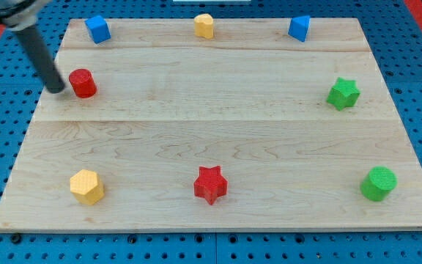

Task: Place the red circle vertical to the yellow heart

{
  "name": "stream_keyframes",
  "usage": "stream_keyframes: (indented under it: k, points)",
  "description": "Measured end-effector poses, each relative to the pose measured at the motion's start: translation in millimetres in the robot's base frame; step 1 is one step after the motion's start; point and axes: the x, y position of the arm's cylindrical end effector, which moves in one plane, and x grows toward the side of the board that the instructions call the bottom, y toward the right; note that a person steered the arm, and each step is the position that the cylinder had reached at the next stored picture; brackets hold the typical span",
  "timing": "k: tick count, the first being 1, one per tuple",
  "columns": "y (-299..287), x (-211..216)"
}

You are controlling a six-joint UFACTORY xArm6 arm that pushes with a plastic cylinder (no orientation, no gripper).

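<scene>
The red circle block (83, 83) stands near the board's left edge, upper part. My tip (57, 91) is just to its left, almost touching it, with the dark rod rising up toward the view's top left. The yellow heart block (204, 25) sits at the top edge, near the middle. The red circle is well to the left of the heart and lower in the view.
A blue block (97, 29) is at top left and another blue block (299, 28) at top right. A green star (343, 94) is at right, a green circle (379, 183) at bottom right, a red star (210, 184) at bottom middle, a yellow hexagon (86, 186) at bottom left.
</scene>
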Motion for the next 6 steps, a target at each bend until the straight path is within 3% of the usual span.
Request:
stream_keyframes:
  k: [1,2,5,6]
  points:
    - [128.4,-0.1]
    - [153.5,-1.4]
    - [148.3,-5.6]
    - [119.5,-24.7]
